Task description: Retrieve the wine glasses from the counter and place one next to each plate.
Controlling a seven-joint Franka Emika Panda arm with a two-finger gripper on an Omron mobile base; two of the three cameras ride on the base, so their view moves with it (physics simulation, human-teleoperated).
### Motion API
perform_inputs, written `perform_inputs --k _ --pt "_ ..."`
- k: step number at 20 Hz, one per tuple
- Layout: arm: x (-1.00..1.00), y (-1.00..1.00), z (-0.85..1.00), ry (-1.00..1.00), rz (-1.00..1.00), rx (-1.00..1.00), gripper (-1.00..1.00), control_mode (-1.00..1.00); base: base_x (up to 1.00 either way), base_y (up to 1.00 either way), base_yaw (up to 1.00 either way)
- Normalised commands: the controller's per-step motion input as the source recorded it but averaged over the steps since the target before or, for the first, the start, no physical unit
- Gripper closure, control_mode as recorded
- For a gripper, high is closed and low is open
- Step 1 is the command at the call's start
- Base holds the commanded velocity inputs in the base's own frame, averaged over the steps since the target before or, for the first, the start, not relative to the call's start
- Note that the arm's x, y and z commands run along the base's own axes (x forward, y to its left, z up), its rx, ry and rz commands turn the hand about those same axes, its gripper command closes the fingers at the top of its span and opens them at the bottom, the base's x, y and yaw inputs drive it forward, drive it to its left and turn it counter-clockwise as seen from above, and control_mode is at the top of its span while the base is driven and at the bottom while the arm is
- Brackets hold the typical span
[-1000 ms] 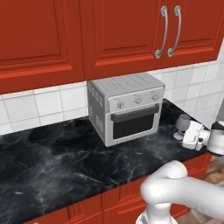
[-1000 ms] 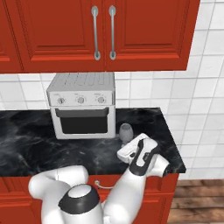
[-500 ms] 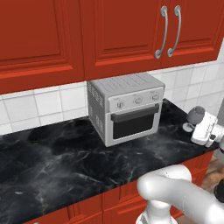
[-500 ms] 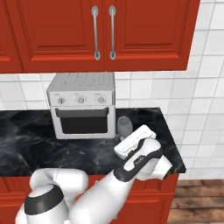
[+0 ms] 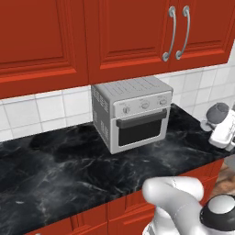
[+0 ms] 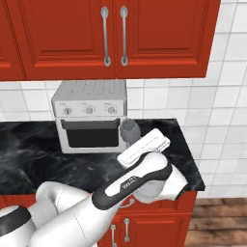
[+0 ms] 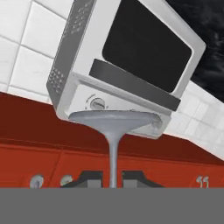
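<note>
Toaster oven [image 5: 133, 113] is the landmark: silver box w/ dark door and three knobs, standing on the black marble counter [image 5: 55, 160] against the white tile wall, under red upper cabinets [image 5: 124, 32] w/ two silver handles. Wine glass [image 5: 215, 113] is off the oven's right side in the left base view, raised above the counter's right end, bowl rounded and grey-clear, next to the white hand of the arm. In the right base view the same wine glass [image 6: 129, 130] sits just in front of the oven's lower right corner, bowl pointing toward the oven, w/ the white hand right in front of it and the arm's forearm running down to the lower left. Gripper [image 7: 112, 178] in the hand view: two dark fingertips [image 7: 89, 179] sit tight either side of the glass stem, so fingers are clenched on the stem, grasping the wine glass [image 7: 113, 131]. Stem runs up from between the tips to the round flat foot, which spreads wide across the oven's front. Hand view is rolled: oven appears tilted and upside down, door and handle above, knobs near the foot of the glass, red cabinets below, counter at top right corner. Glass looks clear of the counter, not touching the oven as far as can be told.
</note>
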Motion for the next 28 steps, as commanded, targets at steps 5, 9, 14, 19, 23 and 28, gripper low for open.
perform_inputs --k 5,9,14,19,23,28 --pt "-0.84 0.18 0.46 -0.2 0.0 -0.01 1.0 -1.0 0.0 0.0 0.0" --pt "-0.62 0.07 0.54 -0.17 -0.02 -0.02 1.0 -1.0 0.0 0.0 0.0" --pt "-0.18 0.21 0.39 -0.02 -0.05 -0.01 1.0 -1.0 0.0 0.0 0.0" --pt "0.0 0.17 0.14 0.01 -0.06 0.0 1.0 1.0 0.0 0.03 -0.08" --pt "0.0 0.0 0.0 0.0 0.0 0.0 1.0 1.0 -0.22 -0.25 -0.31" --pt "0.0 0.0 0.0 0.0 0.0 0.0 1.0 1.0 -0.27 -0.71 -0.45"
